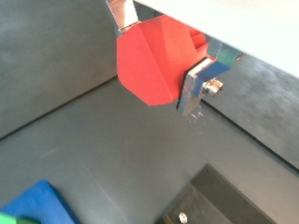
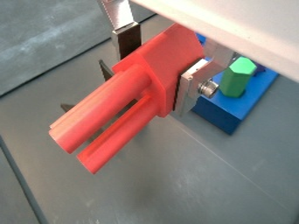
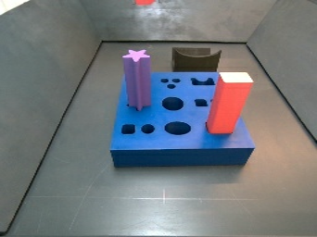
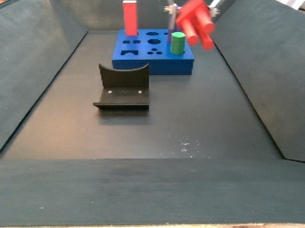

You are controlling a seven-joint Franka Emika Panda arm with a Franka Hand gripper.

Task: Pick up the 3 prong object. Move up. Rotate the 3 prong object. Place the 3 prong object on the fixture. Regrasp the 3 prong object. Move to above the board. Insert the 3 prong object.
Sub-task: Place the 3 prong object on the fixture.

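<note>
My gripper [image 2: 158,66] clamps the 3 prong object [image 2: 117,118] high above the fixture [image 4: 123,86], tilted mid-rotation. Next, I judge, I must lower it onto that fixture.

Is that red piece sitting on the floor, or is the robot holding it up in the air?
Held in the air. The gripper clamps the 3 prong object between its fingers; in a side view it hangs tilted above the floor, beside the board.
</note>
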